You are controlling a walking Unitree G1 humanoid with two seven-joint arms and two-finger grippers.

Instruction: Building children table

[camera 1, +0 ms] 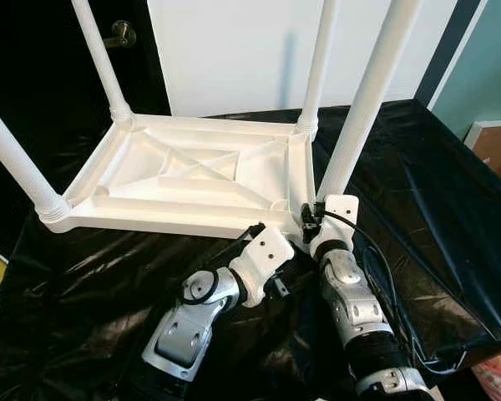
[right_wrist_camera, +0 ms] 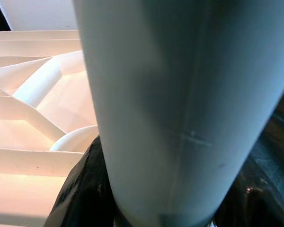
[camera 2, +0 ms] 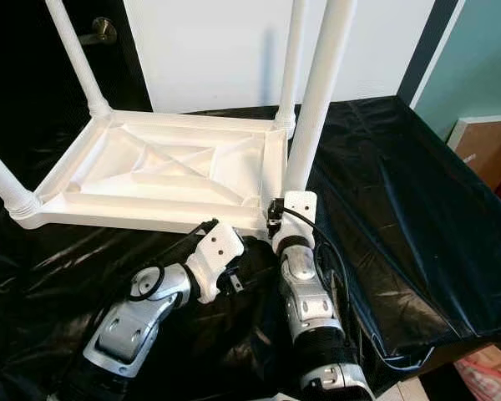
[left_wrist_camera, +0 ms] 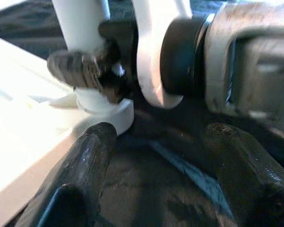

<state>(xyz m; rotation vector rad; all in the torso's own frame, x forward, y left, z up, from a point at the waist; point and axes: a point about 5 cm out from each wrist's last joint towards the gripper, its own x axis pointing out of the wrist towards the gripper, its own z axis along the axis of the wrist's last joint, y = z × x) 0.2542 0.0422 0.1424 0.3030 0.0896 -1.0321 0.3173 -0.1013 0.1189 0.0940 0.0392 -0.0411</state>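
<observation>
Black plastic sheeting [camera 1: 434,167] covered the work surface, with a white wall panel and a dark door with a metal handle [camera 1: 122,33] behind it. On the sheeting lay the white moulded-plastic children's table top [camera 1: 192,175], upside down, its ribbed underside facing up and its long axis running across the robot's front. Three white ribbed plastic legs already stood upright in their corner sockets. The fourth white leg [camera 1: 363,109] rose at the near right corner, tilted slightly to the right, its foot end pointing up and away.

The right gripper [camera 1: 313,219] was clenched around the base of that fourth leg, just above the socket; in the right wrist view the leg [right_wrist_camera: 180,109] sat between the black fingers. The left gripper [left_wrist_camera: 156,156] hovered just beside the same corner with its fingers spread and grasping nothing.

The step in hand appeared to be seating the last leg. The next move likely called for straightening the leg to vertical, then pressing or twisting it home while the left gripper steadied the table top.
</observation>
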